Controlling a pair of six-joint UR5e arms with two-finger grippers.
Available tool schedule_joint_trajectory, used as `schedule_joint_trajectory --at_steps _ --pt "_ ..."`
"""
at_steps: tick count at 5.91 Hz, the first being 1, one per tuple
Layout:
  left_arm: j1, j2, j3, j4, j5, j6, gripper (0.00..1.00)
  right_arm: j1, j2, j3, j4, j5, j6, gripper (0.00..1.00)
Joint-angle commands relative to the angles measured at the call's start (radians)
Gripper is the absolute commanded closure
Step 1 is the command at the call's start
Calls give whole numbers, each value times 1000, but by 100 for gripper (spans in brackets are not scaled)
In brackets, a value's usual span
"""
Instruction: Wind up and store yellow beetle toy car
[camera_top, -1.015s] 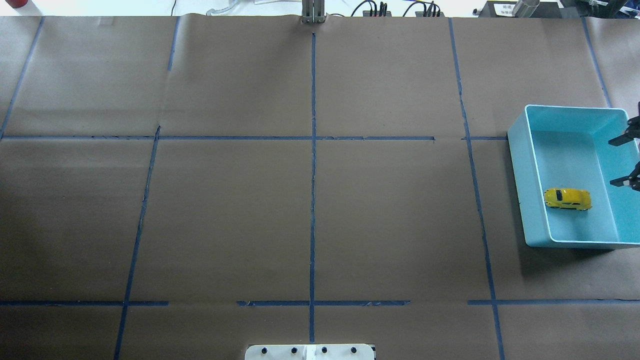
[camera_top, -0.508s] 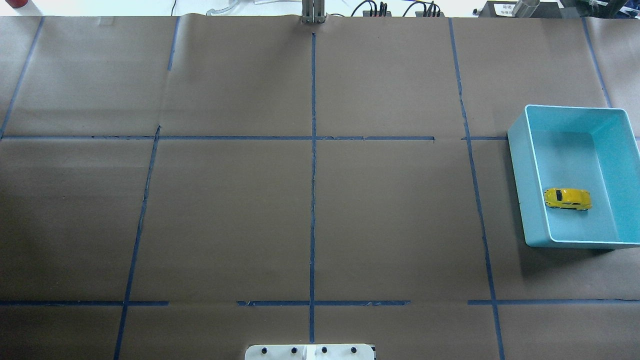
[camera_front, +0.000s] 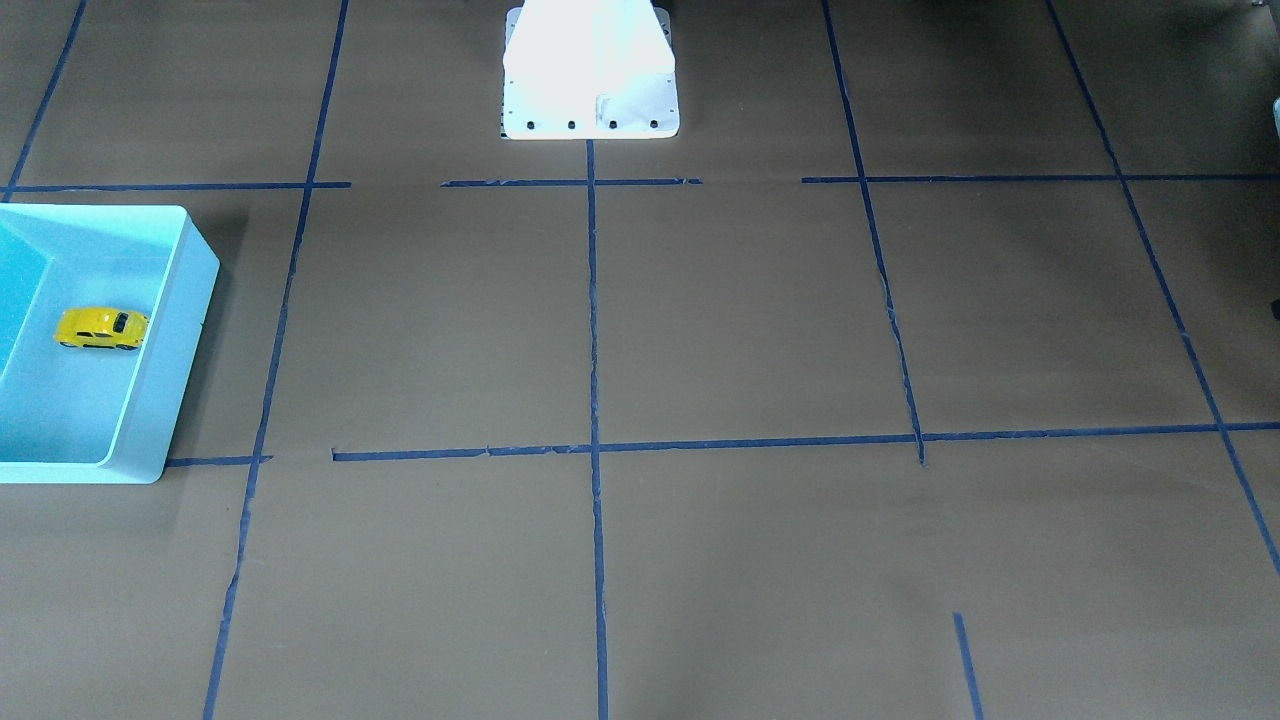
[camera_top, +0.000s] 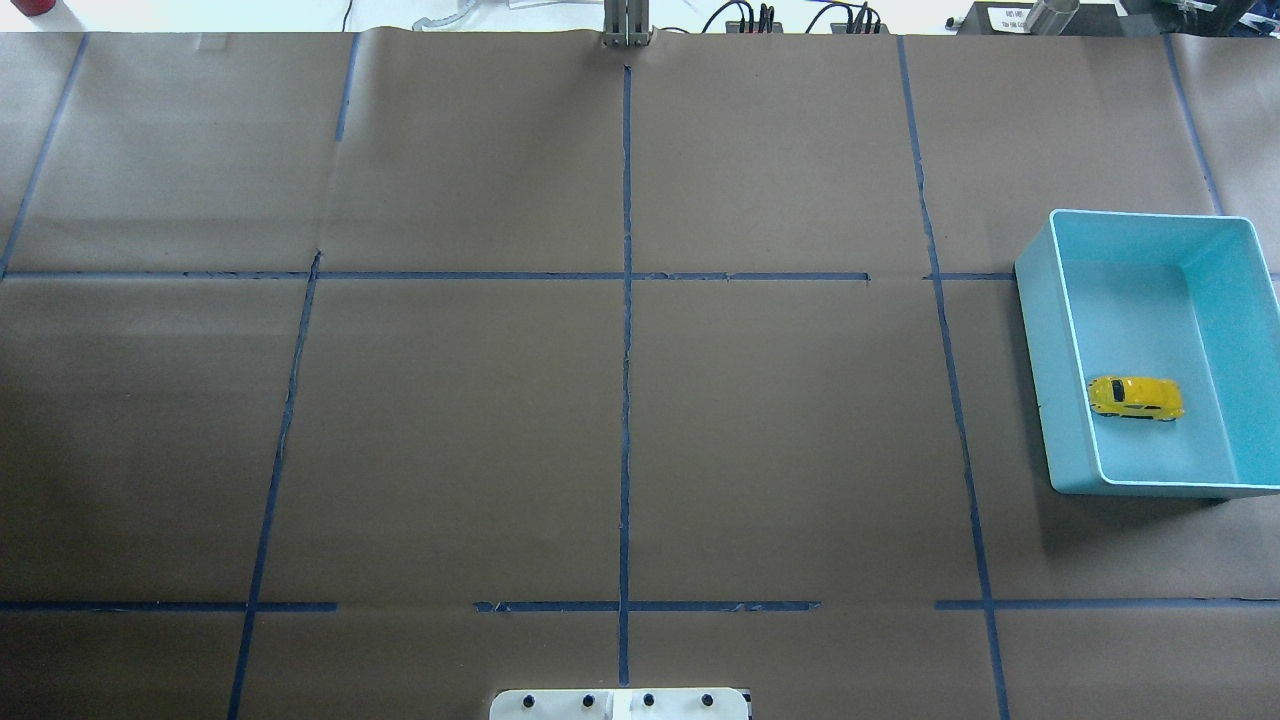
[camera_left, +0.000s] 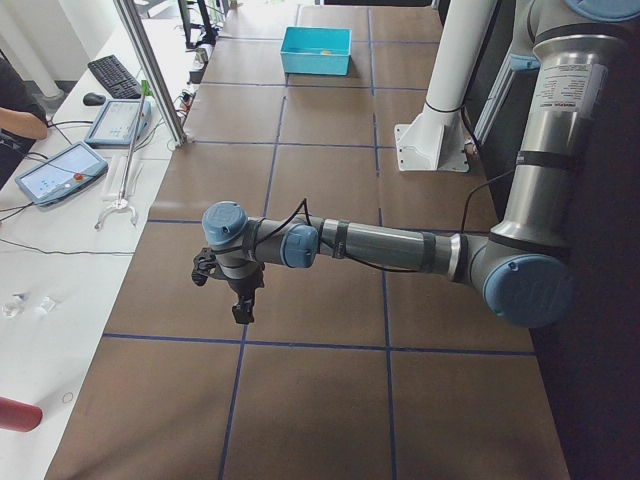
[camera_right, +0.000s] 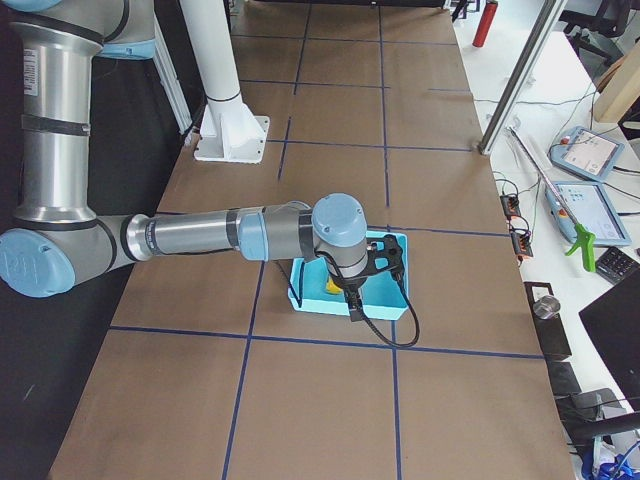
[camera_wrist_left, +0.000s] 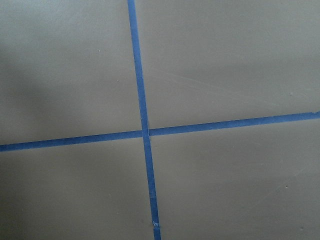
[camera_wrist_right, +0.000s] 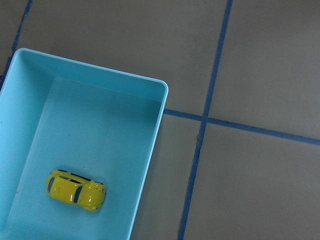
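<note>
The yellow beetle toy car (camera_top: 1135, 397) lies on its wheels inside the light blue bin (camera_top: 1037, 300) at the table's right side. It also shows in the front view (camera_front: 100, 327), the right wrist view (camera_wrist_right: 76, 190) and the right side view (camera_right: 333, 288). The bin shows there too (camera_front: 175, 340) (camera_wrist_right: 150, 150) (camera_right: 330, 311). My right gripper (camera_right: 352, 310) hangs above the bin, clear of the car; I cannot tell whether it is open or shut. My left gripper (camera_left: 240, 312) hovers over bare table far from the bin; I cannot tell its state either.
Brown paper with blue tape lines covers the table. The white robot base (camera_front: 590, 80) stands at mid-table on the robot's side. A metal post (camera_left: 150, 70) and tablets (camera_left: 60, 170) stand along the far edge.
One second ago my right gripper's open fingers showed at the right edge of the overhead view over the bin. They have moved out of that view. The car has not moved.
</note>
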Motion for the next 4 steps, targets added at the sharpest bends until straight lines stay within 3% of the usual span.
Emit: schedule_joint_trajectory --at_steps 1,3,4 --pt "0 0 0 0 0 0 0 32 -37 7 -137 -9 0 0" --pt "0 0 0 0 0 2 0 22 -27 -99 -127 -30 3 0" --pt "0 0 0 0 0 0 0 -16 -10 -100 -125 -56 134 0"
